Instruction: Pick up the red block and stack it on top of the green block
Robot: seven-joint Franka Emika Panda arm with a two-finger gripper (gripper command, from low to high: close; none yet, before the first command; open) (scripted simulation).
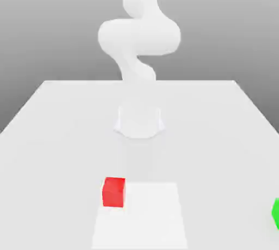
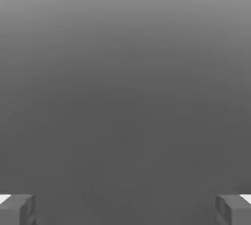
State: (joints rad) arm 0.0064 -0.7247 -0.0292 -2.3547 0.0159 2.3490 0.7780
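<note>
A red block (image 1: pixel 114 191) sits on the white table (image 1: pixel 54 134) near its front edge, a little toward the exterior view's left of centre. The green block (image 1: pixel 276 213) lies at the exterior view's far right and is cut off by the picture's edge. In the hand view my gripper (image 2: pixel 125 210) is open. Its grey fingertips (image 2: pixel 17 209) stand far apart with nothing between them, against a plain grey background. The white arm (image 1: pixel 139 36) rises from its base and bends upward out of the picture.
The arm's round base (image 1: pixel 139 121) stands mid-table behind the red block. A slightly brighter square patch (image 1: pixel 147 216) marks the table surface just to the exterior view's right of the red block.
</note>
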